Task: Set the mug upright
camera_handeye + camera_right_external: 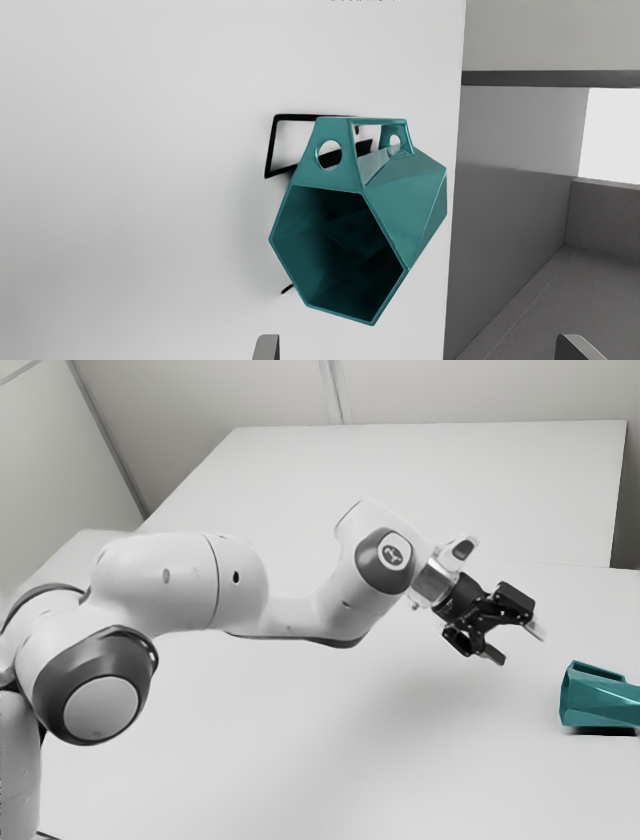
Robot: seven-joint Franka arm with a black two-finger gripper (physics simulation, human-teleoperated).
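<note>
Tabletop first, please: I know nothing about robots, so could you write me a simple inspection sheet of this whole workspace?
Surface: pale, smooth tabletop; black outline beside the mug, too crisp for a shadow.
Job's things: one teal mug, lying on its side, not upright; mouth towards the claw; inside shaded, nothing seen in it.
Clutter: nothing seen.
Claw: open, above the table, apart from the mug.
Cables: nothing seen.
Surroundings: pale walls in the exterior view; grey floor beyond the table's edge in the wrist view.
</note>
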